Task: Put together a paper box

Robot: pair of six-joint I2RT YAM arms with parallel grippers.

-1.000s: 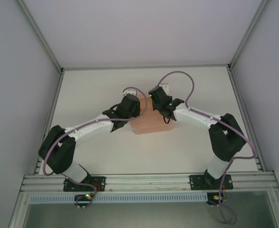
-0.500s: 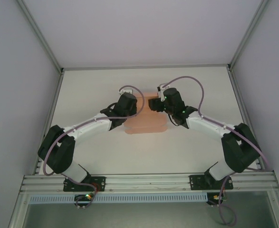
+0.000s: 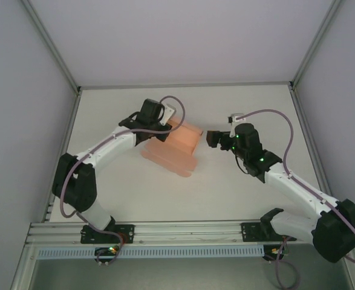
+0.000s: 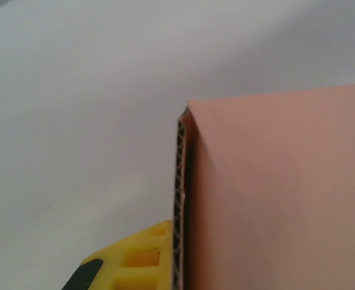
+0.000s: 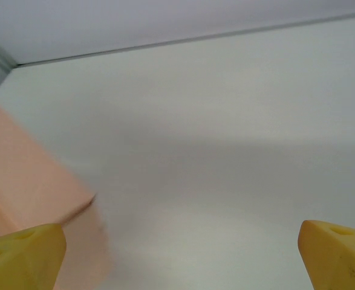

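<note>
The paper box is a salmon-pink folded card piece in the middle of the table, turned at an angle. My left gripper is shut on its far left corner. In the left wrist view one yellow finger presses against the corrugated card edge, and the pink face hides the other finger. My right gripper stands open to the right of the box, apart from it. Its fingertips are spread wide with nothing between them, and the box corner lies to their left.
The white table is walled by grey panels on three sides, with a metal rail along the near edge. A purple cable loops above the right arm.
My right gripper has let go of the box and drawn back to the right. The left arm has twisted nearly in place, turning the box with it.
</note>
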